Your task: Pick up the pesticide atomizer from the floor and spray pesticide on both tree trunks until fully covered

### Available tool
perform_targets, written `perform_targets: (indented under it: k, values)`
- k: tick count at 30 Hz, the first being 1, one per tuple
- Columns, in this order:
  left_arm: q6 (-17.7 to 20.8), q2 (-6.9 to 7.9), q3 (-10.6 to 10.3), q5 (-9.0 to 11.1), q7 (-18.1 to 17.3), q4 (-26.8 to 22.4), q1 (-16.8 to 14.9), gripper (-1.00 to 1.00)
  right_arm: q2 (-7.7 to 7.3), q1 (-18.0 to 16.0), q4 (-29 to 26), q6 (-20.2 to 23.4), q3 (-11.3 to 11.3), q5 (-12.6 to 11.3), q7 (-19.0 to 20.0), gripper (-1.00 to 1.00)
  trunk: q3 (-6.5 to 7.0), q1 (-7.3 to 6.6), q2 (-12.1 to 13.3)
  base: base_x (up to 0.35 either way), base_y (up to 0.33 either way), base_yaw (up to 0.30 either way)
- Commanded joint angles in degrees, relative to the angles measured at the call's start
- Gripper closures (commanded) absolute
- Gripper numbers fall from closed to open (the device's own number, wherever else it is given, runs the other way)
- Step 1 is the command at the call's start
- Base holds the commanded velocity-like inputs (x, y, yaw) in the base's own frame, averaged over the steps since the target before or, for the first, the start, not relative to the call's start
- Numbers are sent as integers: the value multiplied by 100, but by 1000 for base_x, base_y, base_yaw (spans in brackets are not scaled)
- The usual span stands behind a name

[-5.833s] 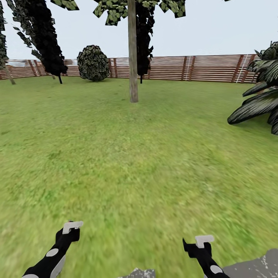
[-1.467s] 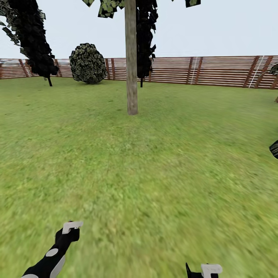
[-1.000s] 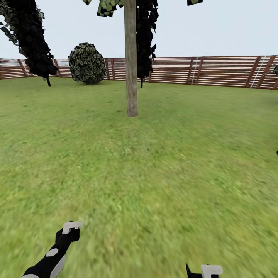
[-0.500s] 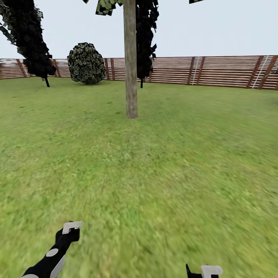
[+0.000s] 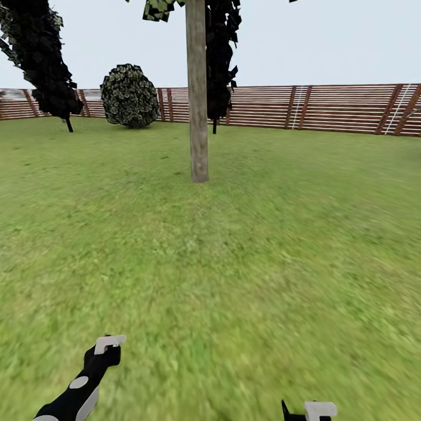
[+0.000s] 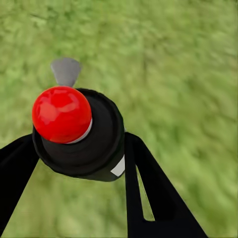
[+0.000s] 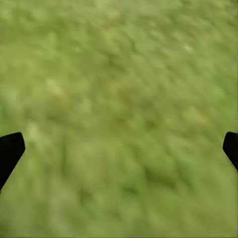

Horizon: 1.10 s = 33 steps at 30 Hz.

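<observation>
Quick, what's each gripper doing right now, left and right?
Left gripper: shut on the atomizer.
Right gripper: open, empty, over grass.

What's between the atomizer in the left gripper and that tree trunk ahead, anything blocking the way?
Nothing visible blocks it. The left gripper holds the atomizer, and open grass stretches from the robot to the tree trunk. The round bush and fence stand behind the trunk, off the path.
</observation>
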Motion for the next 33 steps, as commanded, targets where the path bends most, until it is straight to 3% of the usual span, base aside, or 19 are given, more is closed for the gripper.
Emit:
perform_targets:
  k: [1, 33]
  values:
    - [0, 0, 0, 0, -1, 0, 0, 100, 0, 0, 0, 0, 0, 0, 0, -100, 0, 0, 0, 338, 0, 0]
    - [0, -2, 0, -3, -1, 1, 0, 100, 0, 1, 0, 0, 0, 0, -2, -100, 0, 0, 0, 338, 0, 0]
